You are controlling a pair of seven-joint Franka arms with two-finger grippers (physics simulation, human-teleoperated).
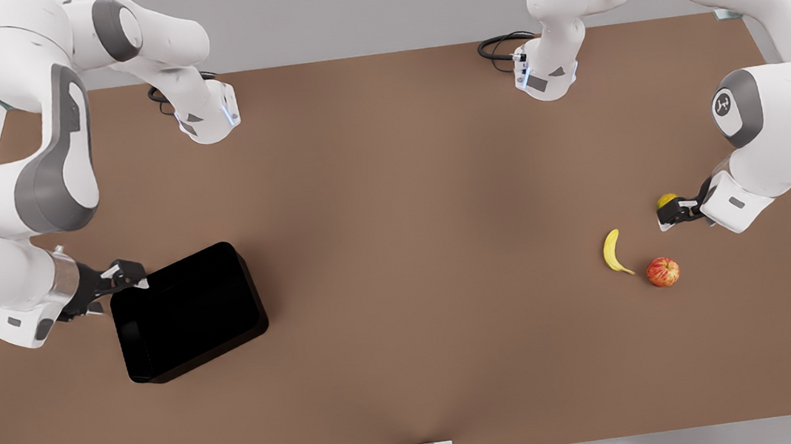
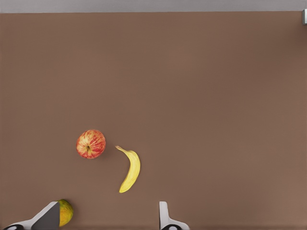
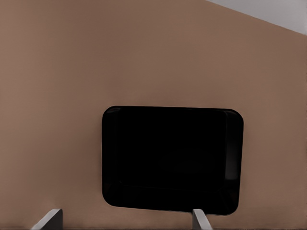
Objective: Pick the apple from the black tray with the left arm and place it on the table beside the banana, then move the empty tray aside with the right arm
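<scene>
Front view: right pincer (image 1: 125,277) raised high, open by black tray (image 1: 188,312)

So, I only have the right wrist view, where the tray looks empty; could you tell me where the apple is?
Observer: The apple lies on the table beside the banana, not touching it.
Operator: Thank you. Where is the left gripper?
Observer: The left gripper is open and empty, next to a small yellow-green fruit.
Operator: And how does my gripper sit against the tray?
Observer: The right gripper, open, is high above the black tray edge nearest the front view's left.
</scene>
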